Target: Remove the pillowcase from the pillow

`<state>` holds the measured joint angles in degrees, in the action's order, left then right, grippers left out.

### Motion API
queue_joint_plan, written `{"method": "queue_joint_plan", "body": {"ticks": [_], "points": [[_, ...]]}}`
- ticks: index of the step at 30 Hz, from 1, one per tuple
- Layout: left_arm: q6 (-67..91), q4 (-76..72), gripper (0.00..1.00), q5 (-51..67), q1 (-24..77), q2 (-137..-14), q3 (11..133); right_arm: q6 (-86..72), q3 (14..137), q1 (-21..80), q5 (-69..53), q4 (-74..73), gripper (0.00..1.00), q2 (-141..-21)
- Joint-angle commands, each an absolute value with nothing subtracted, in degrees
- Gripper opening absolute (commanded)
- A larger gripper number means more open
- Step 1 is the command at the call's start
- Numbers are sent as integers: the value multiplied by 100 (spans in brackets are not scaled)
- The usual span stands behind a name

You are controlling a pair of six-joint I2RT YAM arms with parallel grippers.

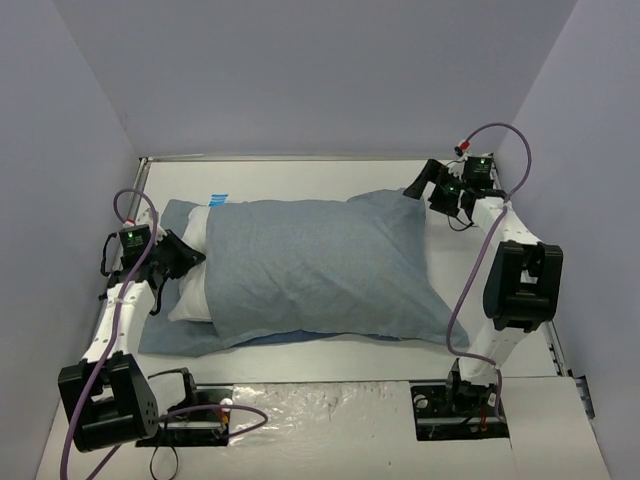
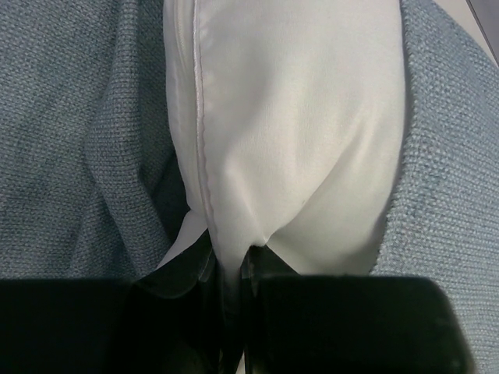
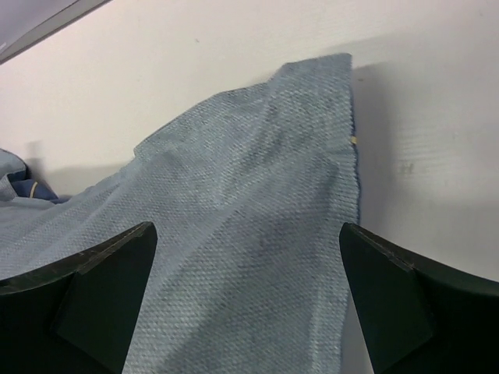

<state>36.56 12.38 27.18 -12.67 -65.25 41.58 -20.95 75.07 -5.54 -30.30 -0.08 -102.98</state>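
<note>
Tabletop (image 1: 330,180) first: it is white, and across its middle lies the pillowcase (image 1: 310,265), plain grey-blue face up. It covers most of the pillow (image 1: 193,298), whose white end sticks out at the left. From overhead we see an arm at each end of the bundle, but we cannot judge either grip. Our left wrist view settles one: the left pincer (image 2: 234,269) is clamped on a pinch of the pillow's white fabric beside its seam, with blue cloth bunched on both sides. Our right wrist view settles the other: the right pincer (image 3: 245,234) stands wide open and holds nothing, with a corner of the pillowcase showing between its spread fingers.
</note>
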Motion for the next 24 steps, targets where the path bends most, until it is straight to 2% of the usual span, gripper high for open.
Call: {"method": "queue_joint_plan", "body": {"ticks": [1, 10, 14, 16, 17, 19, 20, 22, 23, 24], "points": [[3586, 984, 2, 2839, -1266, -6451, 4307, -2417, 7453, -369, -2611, 650, 100, -10370], [3569, 1125, 2, 2813, -1274, -6390, 4359, -2250, 7585, -369, -1943, 729, 100, -11021], [3595, 1090, 2, 2812, -1283, -6407, 4333, -2469, 7541, -352, -2310, 878, 100, -11276], [3621, 1072, 2, 2830, -1283, -6433, 4342, -2775, 7532, -360, -2887, 1019, 95, -11513], [3638, 1064, 2, 2830, -1283, -6434, 4350, -2873, 7602, -352, -3083, 1080, 83, -11609], [3656, 1072, 2, 2839, -1292, -6416, 4377, -3127, 7664, -352, -3426, 1177, 71, -11821], [3656, 1090, 2, 2839, -1301, -6399, 4386, -3190, 7664, -360, -3610, 1326, 60, -11839], [3656, 1125, 2, 2839, -1310, -6363, 4403, -3313, 7638, -369, -3700, 1554, 47, -11813], [3656, 1125, 2, 2839, -1318, -6355, 4412, -3366, 7638, -413, -3787, 1617, 31, -11769], [3648, 1134, 2, 2830, -1327, -6337, 4412, -3410, 7629, -448, -3814, 1652, 21, -11725]]}}
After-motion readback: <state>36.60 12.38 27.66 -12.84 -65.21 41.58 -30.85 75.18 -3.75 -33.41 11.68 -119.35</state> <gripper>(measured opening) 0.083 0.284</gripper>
